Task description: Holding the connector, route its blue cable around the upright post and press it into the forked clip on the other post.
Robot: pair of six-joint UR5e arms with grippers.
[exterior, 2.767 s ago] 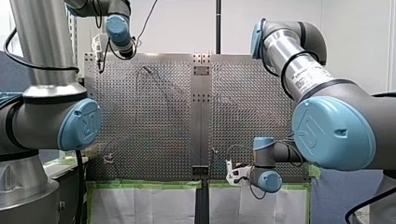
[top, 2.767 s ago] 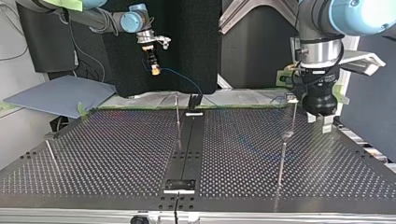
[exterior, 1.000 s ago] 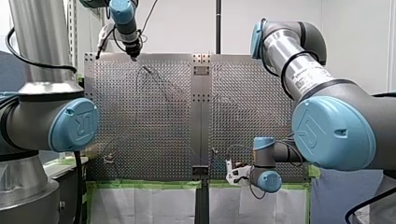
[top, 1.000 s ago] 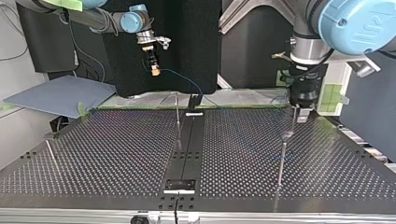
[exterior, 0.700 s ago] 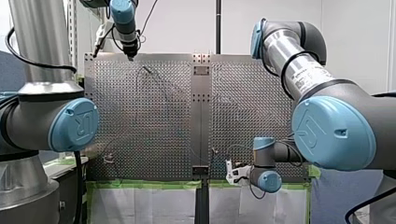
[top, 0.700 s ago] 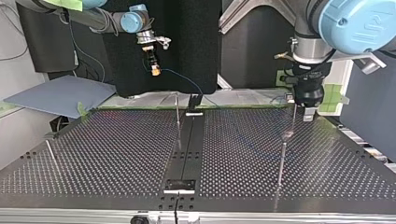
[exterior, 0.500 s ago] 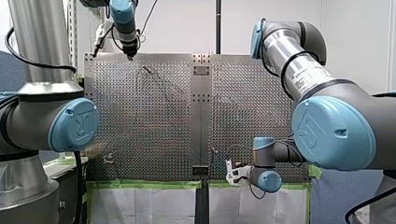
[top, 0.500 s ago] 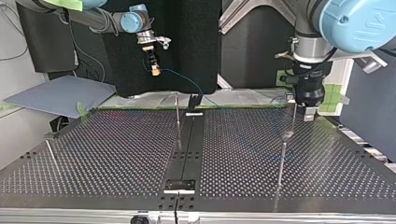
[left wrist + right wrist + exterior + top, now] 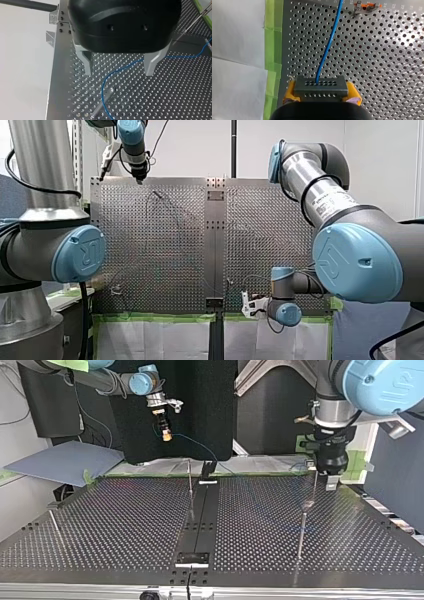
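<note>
Both point down | right jaws clamp connector [image 9: 321, 87] (blue cable [image 9: 329, 47] runs ahead) | left jaws wide above post [image 9: 104, 97]

Grey arms [image 9: 320, 185], blue caps [image 9: 357, 262] — yellow-padded right hand [image 9: 321, 90]

— How is the light?
— Bright and even in the front view. The table [image 9: 165, 245] gleams grey, with no hard shadows.
— And the top view?
— Dimmer. The backdrop [image 9: 200, 410] is black and the table is dark with faint glints.
— The wrist views?
— Glare whitens the table ahead of my right jaws, off to one side. The pale surface [image 9: 25, 62] beside my left jaws is washed out.
</note>
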